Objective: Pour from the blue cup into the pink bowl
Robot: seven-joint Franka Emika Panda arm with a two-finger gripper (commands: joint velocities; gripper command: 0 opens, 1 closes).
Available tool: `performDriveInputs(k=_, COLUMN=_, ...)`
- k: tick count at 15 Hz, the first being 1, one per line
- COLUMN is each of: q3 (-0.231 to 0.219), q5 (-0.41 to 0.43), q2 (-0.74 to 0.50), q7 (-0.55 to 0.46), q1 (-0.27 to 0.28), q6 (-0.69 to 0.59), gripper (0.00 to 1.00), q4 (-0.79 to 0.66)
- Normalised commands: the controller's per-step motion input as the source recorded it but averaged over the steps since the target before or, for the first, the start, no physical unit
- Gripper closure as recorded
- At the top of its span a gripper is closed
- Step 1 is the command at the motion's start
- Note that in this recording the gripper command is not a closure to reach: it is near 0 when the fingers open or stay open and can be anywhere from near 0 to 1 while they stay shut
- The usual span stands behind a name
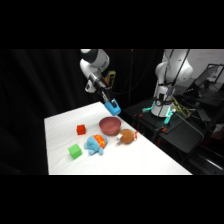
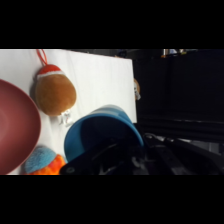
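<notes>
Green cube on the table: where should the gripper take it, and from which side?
Grip the green cube from straight above, on two opposite flat faces. It sits flat, apart from the plush toy and the red block. The gripper holds the blue cup now.

White rounded arm (image 1: 95,62) with black gripper (image 1: 109,99) linkage.

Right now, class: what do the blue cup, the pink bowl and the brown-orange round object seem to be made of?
The blue cup, held by the gripper: probably plastic, smooth with an even rim. The pink bowl: likely plastic too, with a smooth, uniform inside. The brown-orange round object: looks like soft plush with a matte, fuzzy surface, though that is uncertain.
</notes>
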Motion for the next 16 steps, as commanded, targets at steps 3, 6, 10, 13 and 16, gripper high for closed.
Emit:
performDriveInputs(k=3, q3=0.03, q5=0.201, q2=0.39, q7=-0.36, q1=-0.165, q6=-0.61, gripper=0.14, q4=0.42)
performDriveInputs(k=6, q3=0.033, q5=0.074, q2=0.25, q7=-0.21, q1=-0.103, q6=-0.39, gripper=0.14, q4=0.29)
performDriveInputs(k=10, q3=0.011, q5=-0.021, q2=0.0, q7=-0.01, q1=-0.013, q6=-0.12, gripper=0.14, q4=0.15)
performDriveInputs(k=13, q3=-0.039, q5=-0.221, q2=-0.45, q7=0.4, q1=0.228, q6=0.55, gripper=0.14, q4=-0.18)
performDriveInputs(k=16, q3=0.064, q5=-0.262, q2=-0.64, q7=0.52, q1=0.294, q6=0.63, gripper=0.14, q4=-0.36)
